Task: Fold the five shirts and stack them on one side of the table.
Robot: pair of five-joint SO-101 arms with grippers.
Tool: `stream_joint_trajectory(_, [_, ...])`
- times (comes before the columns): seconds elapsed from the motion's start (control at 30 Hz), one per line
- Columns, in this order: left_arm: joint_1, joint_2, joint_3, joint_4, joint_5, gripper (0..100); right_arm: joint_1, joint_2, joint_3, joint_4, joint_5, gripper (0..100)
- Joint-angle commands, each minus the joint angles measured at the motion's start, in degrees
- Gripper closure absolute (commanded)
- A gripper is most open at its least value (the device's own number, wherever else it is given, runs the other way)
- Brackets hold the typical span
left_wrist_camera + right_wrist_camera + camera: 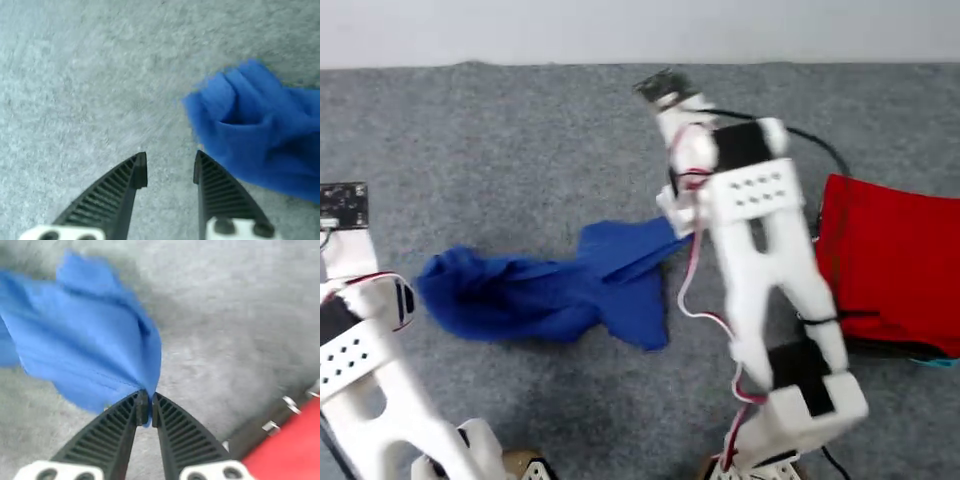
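Observation:
A crumpled blue shirt [555, 285] lies stretched across the middle of the grey table. One end is pinched between the fingertips of my right gripper [146, 407], which is shut on the blue shirt [85, 350] and holds that corner a little off the surface. My left gripper [170, 170] stands open over bare carpet, just short of the shirt's bunched other end [255, 130], touching nothing. A folded red shirt [895, 270] lies at the right side of the table, on top of darker folded cloth.
The grey carpeted table [500, 150] has bare room at the back and left. The right arm's white body [765, 270] stretches from the front edge to the middle. A teal edge [940, 362] shows under the red stack.

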Motion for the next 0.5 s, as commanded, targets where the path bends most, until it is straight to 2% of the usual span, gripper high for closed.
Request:
stream_joint_trajectory(0.0, [2.37,-1.41,-3.47,-0.97,0.44,83,4.62,-8.57,-2.90,2.24,0.62,98.8])
stream_joint_trajectory(0.2, [2.64,-1.41,-5.93,-0.79,0.70,83,2.86,-19.03,-2.99,0.40,5.01,98.8])
stream_joint_trajectory(0.47, [2.73,-1.41,-12.18,1.67,0.79,84,-2.07,-28.70,-2.99,-18.24,5.54,98.9])
